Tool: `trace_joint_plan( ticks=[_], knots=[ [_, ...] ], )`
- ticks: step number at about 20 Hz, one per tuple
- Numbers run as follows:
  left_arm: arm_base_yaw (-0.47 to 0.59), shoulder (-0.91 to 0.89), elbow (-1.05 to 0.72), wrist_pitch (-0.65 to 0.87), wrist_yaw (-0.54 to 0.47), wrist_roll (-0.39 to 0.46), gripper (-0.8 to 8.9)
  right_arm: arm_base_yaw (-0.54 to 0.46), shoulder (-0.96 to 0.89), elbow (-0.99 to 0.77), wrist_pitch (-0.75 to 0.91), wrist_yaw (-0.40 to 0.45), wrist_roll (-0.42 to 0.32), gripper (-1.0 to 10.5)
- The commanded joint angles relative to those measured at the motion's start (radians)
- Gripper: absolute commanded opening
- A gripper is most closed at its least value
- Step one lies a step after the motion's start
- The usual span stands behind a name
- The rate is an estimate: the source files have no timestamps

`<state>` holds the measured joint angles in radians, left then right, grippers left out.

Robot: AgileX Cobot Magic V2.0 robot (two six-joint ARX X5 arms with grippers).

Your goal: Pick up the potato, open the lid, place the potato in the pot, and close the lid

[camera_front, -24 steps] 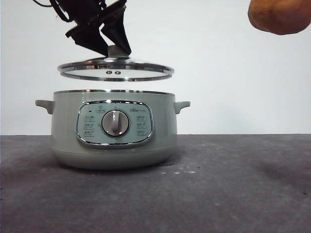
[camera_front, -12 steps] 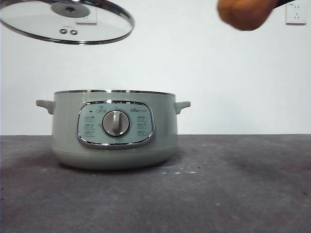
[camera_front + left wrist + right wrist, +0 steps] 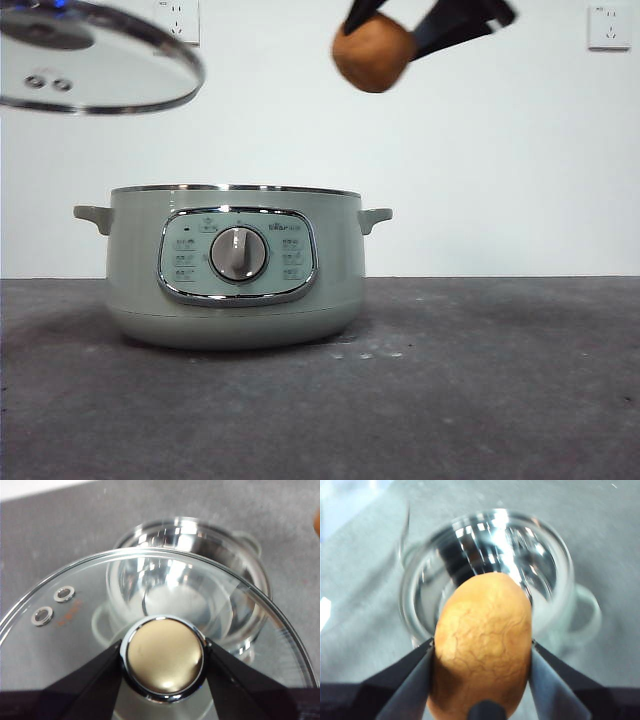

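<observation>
While gripped, potato [image 3: 482, 642] points lengthwise toward pot [image 3: 485, 575].

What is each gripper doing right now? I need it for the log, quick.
Left gripper: shut on the lid, holding it by its knob.
Right gripper: shut on the potato.
</observation>
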<state>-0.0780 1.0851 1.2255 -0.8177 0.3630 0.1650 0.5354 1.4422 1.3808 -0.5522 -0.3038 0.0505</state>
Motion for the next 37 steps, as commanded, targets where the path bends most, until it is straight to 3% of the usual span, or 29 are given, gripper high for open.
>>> trace_joint_plan(
  ticks=[1,6,13,22,37],
  knots=[
    [0.017,-0.105,-0.071,0.048,0.015,0.015,-0.08,0.01,0.119,0.118,0.003,-0.021,-0.025,-0.1],
    [0.041,-0.285,-0.193,-0.003,0.015,0.014,-0.08,0.064,0.379,0.399,-0.032,-0.02,-0.045,-0.1],
    [0.041,-0.449,-0.203,-0.073,0.011,-0.008,-0.08,0.137,0.734,0.752,-0.169,0.059,-0.115,-0.1],
    [0.041,-0.462,-0.203,-0.108,0.011,-0.007,-0.08,0.14,0.874,0.766,-0.27,0.149,-0.186,-0.1],
    [0.041,-0.462,-0.203,-0.109,0.011,-0.008,-0.08,0.14,0.888,0.762,-0.339,0.192,-0.185,0.1]
  ],
)
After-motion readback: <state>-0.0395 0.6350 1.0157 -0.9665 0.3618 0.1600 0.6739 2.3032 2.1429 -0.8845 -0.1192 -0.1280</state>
